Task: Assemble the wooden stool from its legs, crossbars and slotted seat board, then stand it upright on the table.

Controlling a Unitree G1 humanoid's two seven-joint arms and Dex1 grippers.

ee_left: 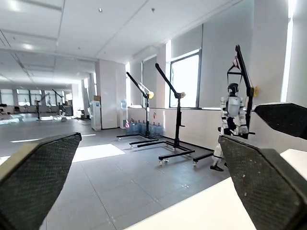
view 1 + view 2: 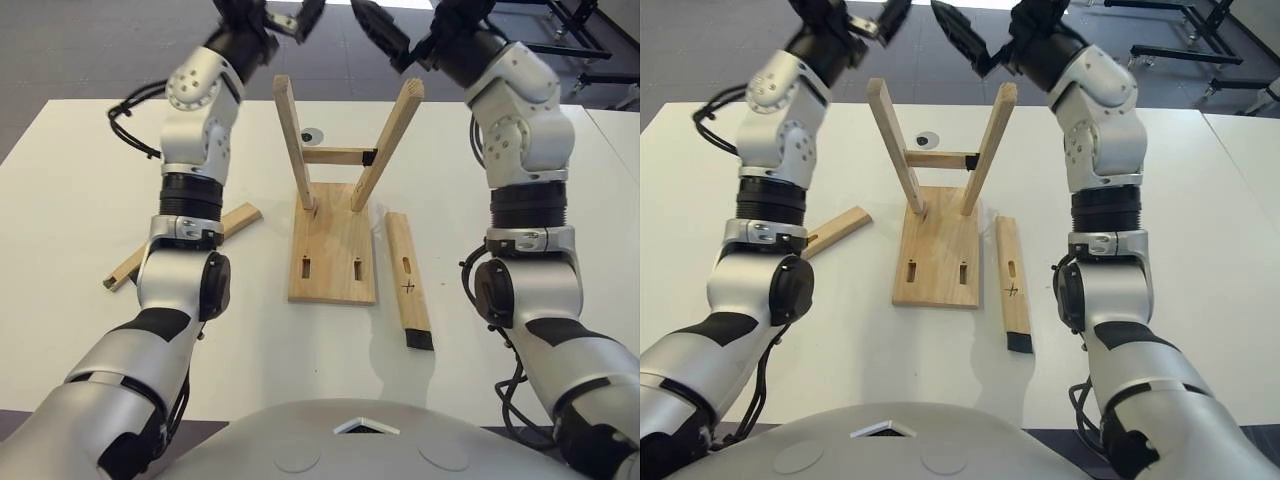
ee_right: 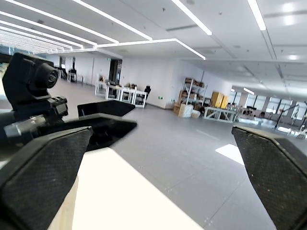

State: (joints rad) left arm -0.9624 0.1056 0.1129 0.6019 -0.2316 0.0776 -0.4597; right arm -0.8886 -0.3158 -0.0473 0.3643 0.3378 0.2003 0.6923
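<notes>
The slotted seat board (image 2: 331, 262) lies flat in the middle of the white table. Two legs (image 2: 294, 140) (image 2: 388, 145) stand in its far slots, splayed apart and joined by a crossbar (image 2: 338, 156). Its two near slots are bare. A loose leg (image 2: 408, 280) with a black tip lies just right of the board. Another wooden piece (image 2: 240, 220) lies to the left, partly hidden behind my left arm. My left gripper (image 2: 280, 18) and right gripper (image 2: 415, 25) hang high above the standing legs, facing each other, both open with nothing between their fingers (image 1: 264, 182) (image 3: 43, 177).
A small round mark (image 2: 313, 134) sits on the table behind the crossbar. The tabletop (image 2: 80, 190) stretches wide on both sides of the board. Beyond its far edge is dark floor with black metal stands (image 2: 1180, 45).
</notes>
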